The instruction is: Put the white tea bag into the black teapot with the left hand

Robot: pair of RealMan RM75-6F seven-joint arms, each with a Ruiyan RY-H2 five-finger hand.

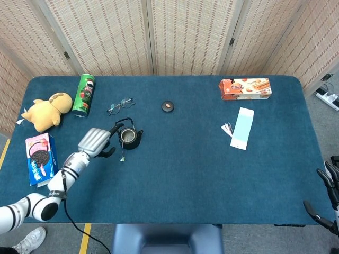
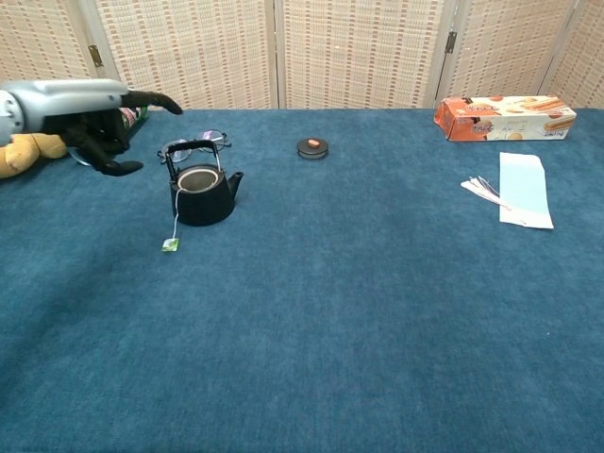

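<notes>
Left of centre, your black teapot (image 2: 201, 193) is standing lidless, its contents too small to tell. The tea bag's string is hanging over its rim, the green tag (image 2: 170, 245) lying below-left. Your left hand (image 2: 99, 118) is hovering spread, holding nothing.

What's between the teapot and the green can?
The glasses lie between the teapot and the can, nearer the teapot; otherwise bare blue table. The head view shows it best.

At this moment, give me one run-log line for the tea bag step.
left hand: raised, holds nothing | teapot: upright, lid off | tea bag: string over rim, tag on cloth | right hand: at table edge
</notes>
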